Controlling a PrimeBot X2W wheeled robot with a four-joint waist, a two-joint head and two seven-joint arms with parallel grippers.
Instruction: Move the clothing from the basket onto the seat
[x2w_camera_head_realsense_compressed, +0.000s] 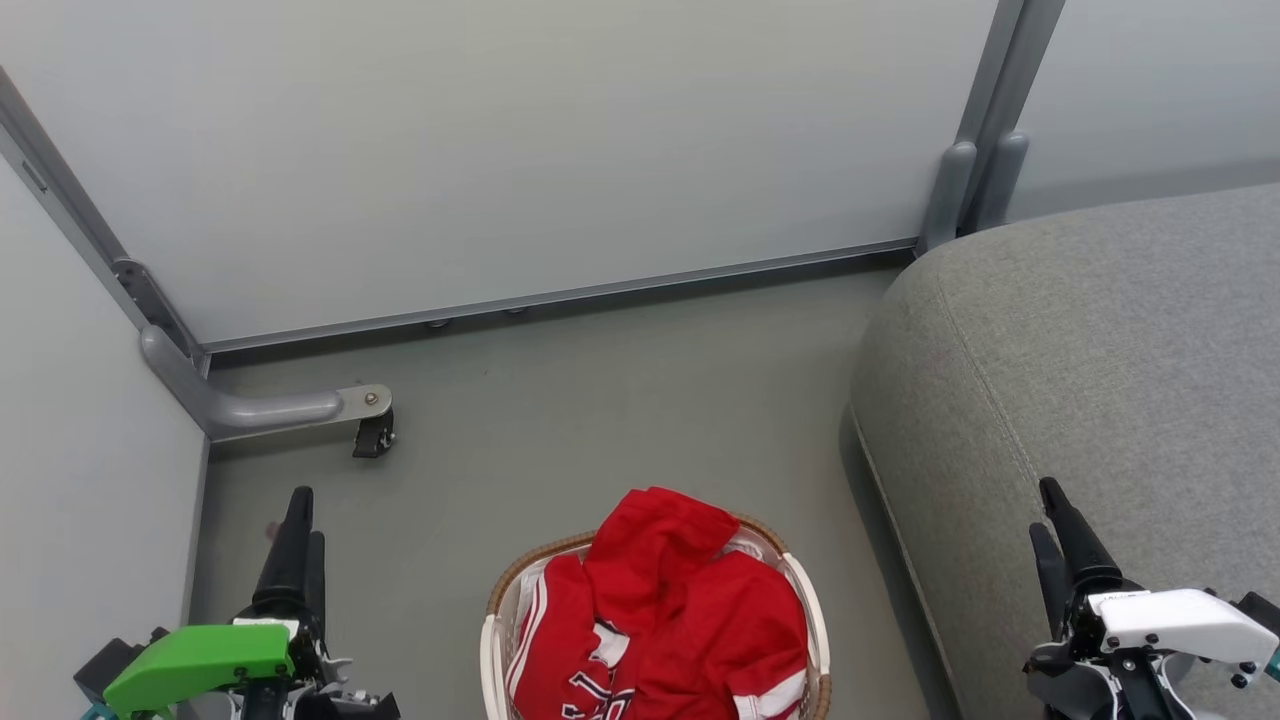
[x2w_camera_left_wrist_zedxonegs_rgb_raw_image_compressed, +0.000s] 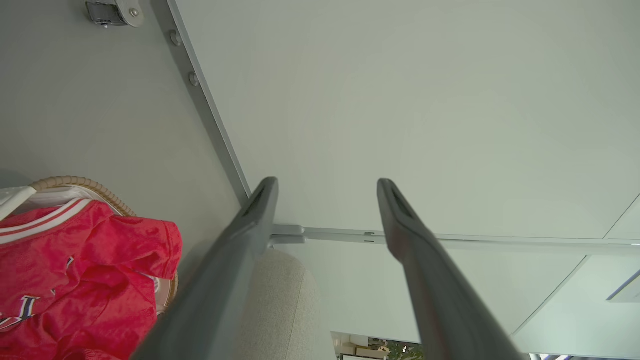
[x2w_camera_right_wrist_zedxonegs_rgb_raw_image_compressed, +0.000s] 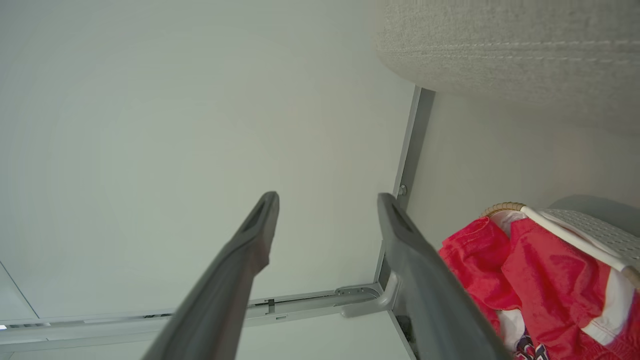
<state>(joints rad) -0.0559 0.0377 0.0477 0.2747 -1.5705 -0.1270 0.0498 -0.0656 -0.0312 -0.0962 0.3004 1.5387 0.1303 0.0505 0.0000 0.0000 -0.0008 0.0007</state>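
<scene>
The red clothing (x2w_camera_head_realsense_compressed: 670, 610) with white stripe trim lies heaped in the basket (x2w_camera_head_realsense_compressed: 510, 585), which stands on the floor at the bottom centre of the head view. The grey seat (x2w_camera_head_realsense_compressed: 1100, 350) fills the right side, next to the basket. My left gripper (x2w_camera_head_realsense_compressed: 303, 520) hovers left of the basket, and my right gripper (x2w_camera_head_realsense_compressed: 1045, 510) is over the seat's front part. In the left wrist view the left gripper (x2w_camera_left_wrist_zedxonegs_rgb_raw_image_compressed: 326, 182) is open and empty, with the clothing (x2w_camera_left_wrist_zedxonegs_rgb_raw_image_compressed: 75, 270), basket rim (x2w_camera_left_wrist_zedxonegs_rgb_raw_image_compressed: 85, 182) and seat (x2w_camera_left_wrist_zedxonegs_rgb_raw_image_compressed: 280, 300) beside it. The right gripper (x2w_camera_right_wrist_zedxonegs_rgb_raw_image_compressed: 326, 196) is open and empty too, near the clothing (x2w_camera_right_wrist_zedxonegs_rgb_raw_image_compressed: 540, 280), basket (x2w_camera_right_wrist_zedxonegs_rgb_raw_image_compressed: 585, 230) and seat (x2w_camera_right_wrist_zedxonegs_rgb_raw_image_compressed: 500, 50).
Pale partition panels close off the back and left. A grey metal foot (x2w_camera_head_realsense_compressed: 290, 408) with a black caster (x2w_camera_head_realsense_compressed: 375, 435) juts onto the grey floor (x2w_camera_head_realsense_compressed: 600, 400) at the left. A partition post (x2w_camera_head_realsense_compressed: 965, 190) stands by the seat's far corner.
</scene>
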